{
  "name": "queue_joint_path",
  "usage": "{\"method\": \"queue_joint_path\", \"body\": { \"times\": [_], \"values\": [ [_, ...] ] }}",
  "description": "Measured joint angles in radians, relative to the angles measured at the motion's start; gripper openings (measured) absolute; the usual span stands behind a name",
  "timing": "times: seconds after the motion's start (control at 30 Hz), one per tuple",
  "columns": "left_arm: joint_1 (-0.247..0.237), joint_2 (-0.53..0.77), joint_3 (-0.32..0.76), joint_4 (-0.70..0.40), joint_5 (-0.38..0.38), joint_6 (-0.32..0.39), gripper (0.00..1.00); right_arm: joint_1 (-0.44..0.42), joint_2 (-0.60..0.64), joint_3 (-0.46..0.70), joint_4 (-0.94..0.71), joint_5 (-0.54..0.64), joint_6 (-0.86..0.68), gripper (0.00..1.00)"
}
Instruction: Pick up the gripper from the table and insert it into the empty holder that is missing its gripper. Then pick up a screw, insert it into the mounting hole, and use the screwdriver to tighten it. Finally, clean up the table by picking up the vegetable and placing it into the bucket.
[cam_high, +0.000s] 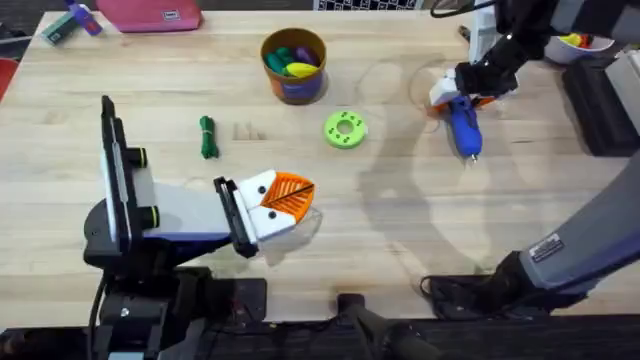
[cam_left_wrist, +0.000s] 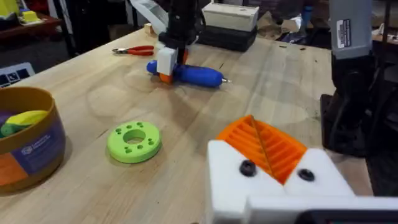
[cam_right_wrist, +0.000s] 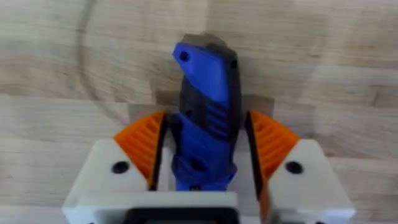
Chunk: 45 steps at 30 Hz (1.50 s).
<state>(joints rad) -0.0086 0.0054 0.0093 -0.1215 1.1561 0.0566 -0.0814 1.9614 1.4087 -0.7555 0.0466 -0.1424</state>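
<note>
The blue screwdriver (cam_high: 466, 128) (cam_left_wrist: 196, 74) (cam_right_wrist: 208, 81) lies flat on the table at the far right. My right gripper (cam_high: 455, 97) (cam_left_wrist: 166, 65) (cam_right_wrist: 205, 121) is down over its rear end, with an orange pad on each side, open around it. Near the front left, my left gripper (cam_high: 300, 192) (cam_left_wrist: 258, 140) hovers with its orange tips together, shut and holding nothing. The dark-green vegetable (cam_high: 207, 137) lies left of centre. Behind it, the orange-brown bucket (cam_high: 295, 90) (cam_left_wrist: 37, 155) holds several toy pieces. The loose gripper, the empty holder and the screw are out of view.
A bright-green disc (cam_high: 345, 130) (cam_left_wrist: 134, 142) with holes lies between the bucket and the screwdriver. Red pliers (cam_left_wrist: 134, 50) lie beyond the screwdriver. A white bowl (cam_high: 572, 50) and a black box (cam_high: 600, 100) sit at the far right, a pink pouch (cam_high: 150, 14) at the back left.
</note>
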Motion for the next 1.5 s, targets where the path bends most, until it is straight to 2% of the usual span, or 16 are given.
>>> {"method": "queue_joint_path", "body": {
  "times": [0.07, 0.1, 0.13, 0.17, 0.2, 0.4, 0.57, 0.6, 0.63, 0.7, 0.83, 1.0, 1.27, 1.37, 1.5],
  "values": [
    [0.000, 0.000, 0.000, 0.000, 0.000, 0.000, 0.009, 0.001, 0.007, 0.007, -0.011, -0.003, -0.004, 0.633],
    [0.000, 0.000, 0.000, 0.000, 0.000, 0.000, 0.009, 0.001, 0.017, 0.020, -0.022, 0.005, -0.017, 0.292],
    [0.000, 0.000, 0.000, 0.000, 0.000, 0.000, 0.009, 0.001, 0.022, 0.023, -0.019, 0.010, -0.025, 0.164],
    [0.000, 0.000, 0.000, 0.000, 0.000, 0.000, 0.009, 0.000, 0.027, 0.025, -0.018, 0.014, -0.028, 0.051],
    [0.000, 0.000, 0.000, 0.000, 0.000, 0.000, 0.009, 0.000, 0.029, 0.028, -0.017, 0.013, -0.030, 0.026],
    [0.000, 0.000, 0.000, 0.000, 0.000, 0.000, 0.009, 0.001, 0.031, 0.033, -0.032, 0.016, -0.040, 0.024],
    [0.000, 0.000, 0.000, 0.000, 0.000, 0.000, 0.009, 0.011, 0.038, 0.061, -0.130, 0.015, -0.028, 0.024],
    [0.000, 0.000, 0.000, 0.000, 0.000, 0.000, 0.009, 0.016, 0.039, 0.075, -0.160, 0.014, -0.021, 0.024],
    [0.000, 0.000, 0.000, 0.000, 0.000, 0.000, 0.009, 0.040, 0.035, 0.136, -0.218, 0.010, -0.004, 0.024],
    [0.000, 0.000, 0.000, 0.000, 0.000, 0.000, 0.009, 0.060, 0.017, 0.182, -0.223, -0.007, 0.003, 0.024],
    [0.000, 0.000, 0.000, 0.000, 0.000, 0.000, 0.009, 0.104, -0.080, 0.247, -0.188, -0.076, 0.031, 0.024],
    [0.000, 0.000, 0.000, 0.000, 0.000, 0.000, 0.009, 0.152, -0.260, 0.270, -0.104, -0.158, 0.092, 0.024],
    [0.000, 0.000, 0.000, 0.000, 0.000, 0.000, 0.009, 0.265, -0.519, 0.272, -0.025, -0.198, 0.148, 0.024],
    [0.000, 0.000, 0.000, 0.000, 0.000, 0.000, 0.009, 0.327, -0.589, 0.261, 0.022, -0.205, 0.160, 0.024],
    [0.000, 0.000, 0.000, 0.000, 0.000, 0.000, 0.009, 0.409, -0.692, 0.179, 0.140, -0.215, 0.194, 0.024]
  ]
}}
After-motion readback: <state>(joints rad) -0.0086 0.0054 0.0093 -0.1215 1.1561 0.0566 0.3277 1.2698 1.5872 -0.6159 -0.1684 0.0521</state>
